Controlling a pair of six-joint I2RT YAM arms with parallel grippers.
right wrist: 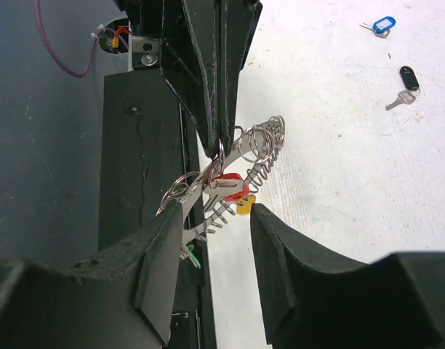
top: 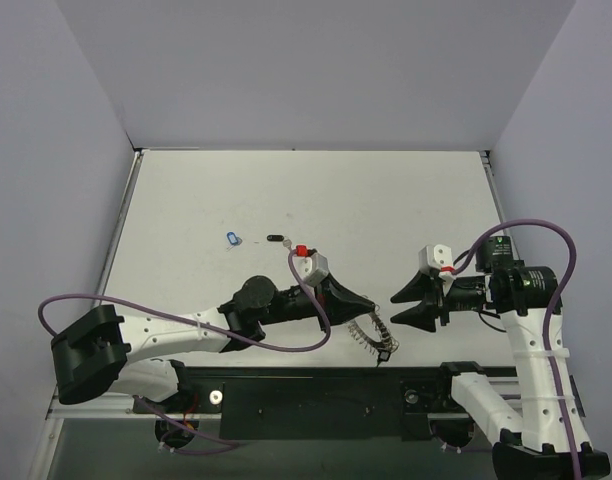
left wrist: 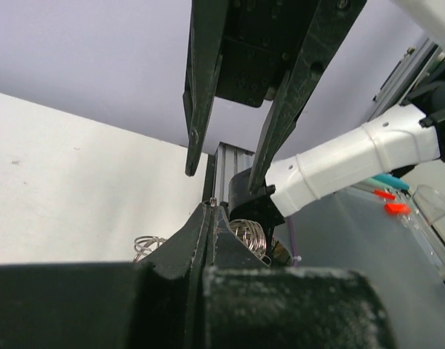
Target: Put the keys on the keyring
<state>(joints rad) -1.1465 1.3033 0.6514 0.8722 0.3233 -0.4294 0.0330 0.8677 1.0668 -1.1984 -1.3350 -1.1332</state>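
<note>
Flat silver-grey metal keyring (right wrist: 260, 139), rimmed with thin, springy wire loops, hangs tilted from your left end effector (right wrist: 221, 142). It sits over the near edge of the matte white table (top: 386, 200), beside the black base rail (right wrist: 135, 145). Can't tell if its low end touches anything.

Left end effector is clamped tight on the ring's rim with the pads edge-on. Reads as a fixture hold, presenting the loops to the other arm.

On the ring:
- a red plastic-headed key (right wrist: 230, 185)
- a yellow tag (right wrist: 244, 207) just under it
- a sliver of green (right wrist: 193, 256) lower down, mostly hidden by a finger

Right end effector (right wrist: 215, 211) sits just short of the red key, jaws part-way apart, gripping nothing. Its black fingers (right wrist: 281, 269) flank the ring's lower stretch with no visible contact. My read: it's free to go fetch the next key.

Loose on the table, well apart from the ring, are a blue-tagged key (right wrist: 383, 25) and a black-headed key (right wrist: 408, 75). Both lie flat with their bare metal blades showing.

They're thin and flat on a hard surface, so expect a fiddly pick. Pinch the plastic head, not the blade. The loops look shiny and slippery, so threading will want the ring held rigid, as it is now.
</note>
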